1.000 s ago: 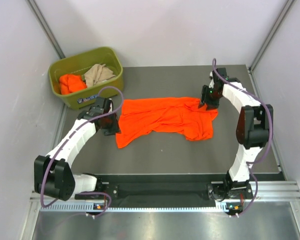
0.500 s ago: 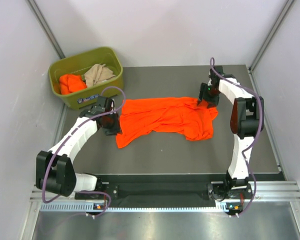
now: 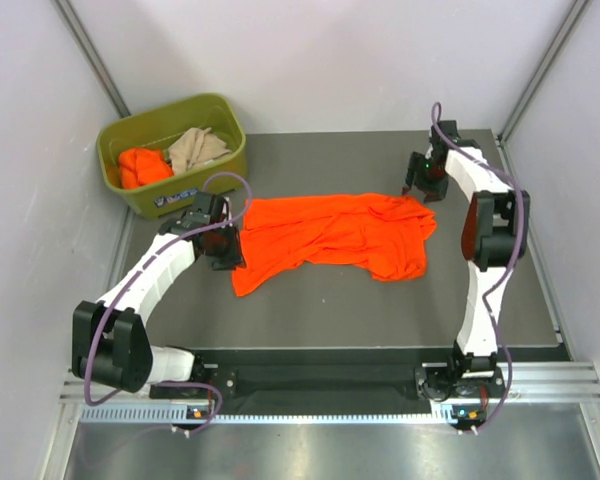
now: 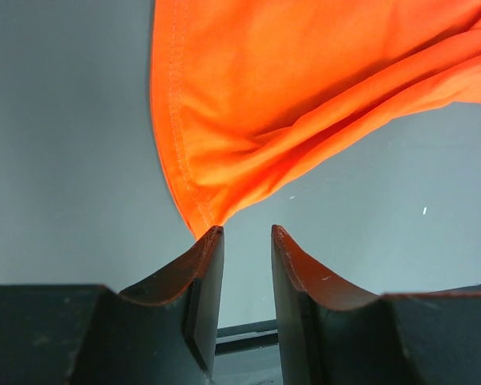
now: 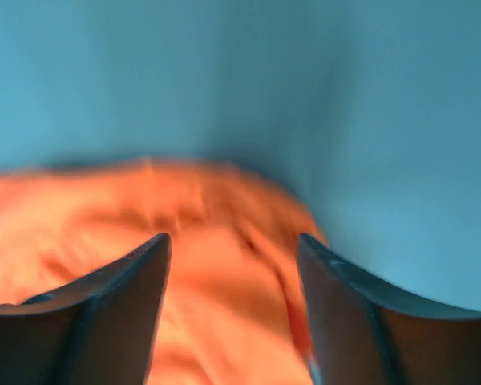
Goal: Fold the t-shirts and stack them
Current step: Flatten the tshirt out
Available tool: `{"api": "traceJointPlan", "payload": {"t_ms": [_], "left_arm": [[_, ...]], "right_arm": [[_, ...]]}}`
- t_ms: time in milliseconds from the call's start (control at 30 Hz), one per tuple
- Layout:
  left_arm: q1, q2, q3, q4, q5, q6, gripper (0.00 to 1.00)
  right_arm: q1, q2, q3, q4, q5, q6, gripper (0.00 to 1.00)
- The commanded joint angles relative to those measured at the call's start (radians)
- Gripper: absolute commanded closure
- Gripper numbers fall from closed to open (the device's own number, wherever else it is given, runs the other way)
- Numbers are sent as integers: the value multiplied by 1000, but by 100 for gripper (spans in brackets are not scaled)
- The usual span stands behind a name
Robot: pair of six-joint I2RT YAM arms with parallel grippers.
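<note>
Far-right corner of orange t-shirt (image 3: pixel 330 232) just let go: right end effector (image 5: pixel 232 237) wide, empty. Left end effector (image 4: pixel 246 231) narrow, empty, at its left corner. Still rumpled; folding later.

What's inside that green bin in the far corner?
Inside the green bin lie a crumpled orange t-shirt and, beside it, a beige t-shirt. Whatever sits beneath them, including the bin's floor there, is covered and can't be seen.
</note>
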Motion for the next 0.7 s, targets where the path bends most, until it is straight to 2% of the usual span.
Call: {"api": "traceJointPlan", "payload": {"t_ms": [0,100,200,267,467,667], "left_arm": [[2,-12,3,44,13,8,65],[2,-3,3,55,27,4,64],[4,6,9,58,38,2,65],[4,11,14,56,41,4,65],[4,17,34,41,47,11,65],[4,23,37,38,50,7,65]], "right_arm": [[18,-219,-132,-9,59,-61,37],[18,-358,-283,20,59,-76,50],[18,-408,-383,53,52,-79,57],[20,-412,-426,82,23,-84,57],[20,-353,-419,86,-57,-112,54],[20,-287,-385,91,-37,-133,53]]}}
